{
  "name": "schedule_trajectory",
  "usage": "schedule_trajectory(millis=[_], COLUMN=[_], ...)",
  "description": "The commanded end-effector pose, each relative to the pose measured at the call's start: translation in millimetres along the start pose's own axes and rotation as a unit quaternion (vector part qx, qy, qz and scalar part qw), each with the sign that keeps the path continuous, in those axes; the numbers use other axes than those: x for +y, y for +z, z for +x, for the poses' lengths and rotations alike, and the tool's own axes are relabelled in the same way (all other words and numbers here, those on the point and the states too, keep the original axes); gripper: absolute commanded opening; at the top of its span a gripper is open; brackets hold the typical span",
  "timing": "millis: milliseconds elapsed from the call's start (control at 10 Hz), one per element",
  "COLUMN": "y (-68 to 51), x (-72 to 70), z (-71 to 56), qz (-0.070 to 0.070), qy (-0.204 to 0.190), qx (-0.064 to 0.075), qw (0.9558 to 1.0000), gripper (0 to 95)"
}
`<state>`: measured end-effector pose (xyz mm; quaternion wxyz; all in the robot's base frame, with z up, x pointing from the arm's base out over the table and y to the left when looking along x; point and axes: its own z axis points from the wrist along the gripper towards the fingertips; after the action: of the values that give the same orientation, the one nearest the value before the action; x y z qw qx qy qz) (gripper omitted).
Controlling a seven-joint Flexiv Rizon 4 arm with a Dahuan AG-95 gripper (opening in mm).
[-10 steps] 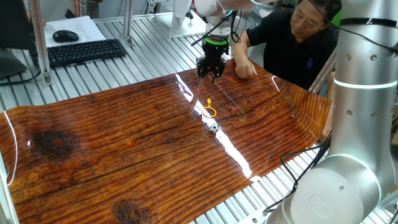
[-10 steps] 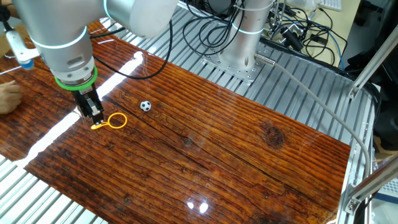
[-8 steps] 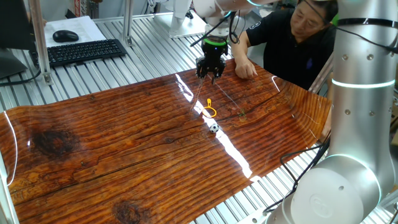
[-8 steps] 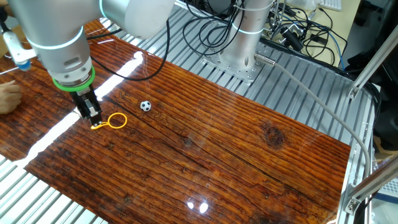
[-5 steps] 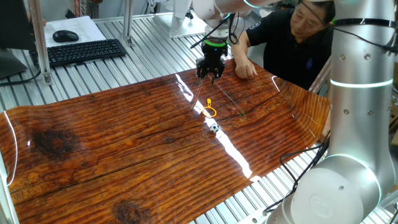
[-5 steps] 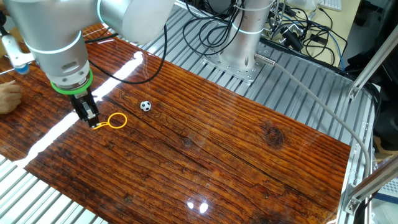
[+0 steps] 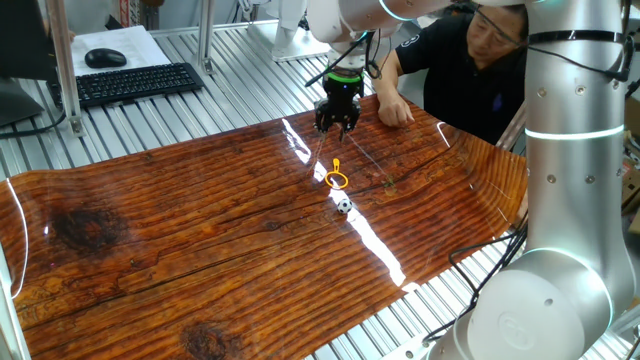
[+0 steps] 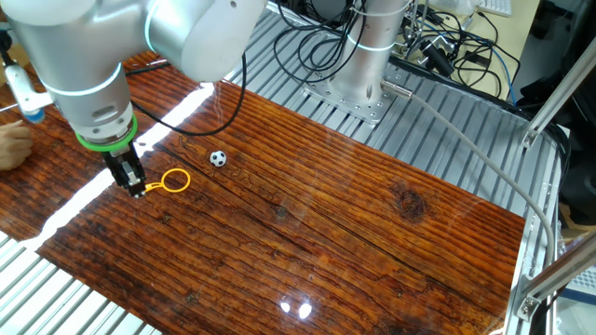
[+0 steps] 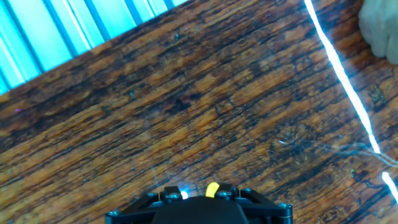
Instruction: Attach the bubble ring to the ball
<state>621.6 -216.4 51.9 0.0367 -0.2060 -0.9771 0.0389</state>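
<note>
The bubble ring (image 7: 338, 180) is a thin orange-yellow loop lying flat on the wooden table, its short stem pointing towards my gripper. It also shows in the other fixed view (image 8: 174, 180). The black-and-white ball (image 7: 344, 205) rests just beyond the loop, apart from it (image 8: 217, 159). My gripper (image 7: 335, 128) hovers low over the stem end, its tips still some way above the stem (image 8: 137, 189). In the hand view a yellow bit of the ring (image 9: 211, 188) shows in a narrow gap between the jaws of my gripper (image 9: 199, 190), so the jaws stand slightly open.
A person's hand (image 7: 395, 112) rests on the table just behind my gripper and also shows in the hand view (image 9: 380, 25). A keyboard (image 7: 135, 82) lies off the table at the back left. Cables and a second arm's base (image 8: 358, 88) stand beyond the ball.
My gripper has sunk lower and shifted slightly along the stem's line, away from the loop. The ring and the ball have not moved.
</note>
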Motion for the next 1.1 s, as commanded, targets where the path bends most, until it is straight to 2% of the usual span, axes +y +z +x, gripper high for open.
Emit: schedule_trajectory(millis=[100, 200, 300, 500, 600, 700, 900, 1100], y=[5.7, 5.4, 3.2, 3.2, 3.2, 3.2, 3.2, 3.2], x=[2.1, 2.0, 1.7, 1.7, 1.7, 1.7, 1.7, 1.7], z=[-0.6, -0.5, 0.1, 0.1, 0.1, 0.1, 0.1, 0.1], qz=[0.009, 0.009, 0.006, 0.005, 0.003, 0.003, -0.003, 0.001], qy=[-0.011, -0.011, -0.014, -0.029, -0.024, 0.001, 0.02, 0.034], qx=[-0.004, -0.004, 0.003, 0.001, 0.002, -0.001, 0.003, 0.001], qw=[0.9999, 0.9999, 0.9999, 0.9996, 0.9997, 1.0, 0.9998, 0.9994], gripper=[38.0, 38.0, 38.0, 38.0, 19.0, 19.0, 19.0, 19.0])
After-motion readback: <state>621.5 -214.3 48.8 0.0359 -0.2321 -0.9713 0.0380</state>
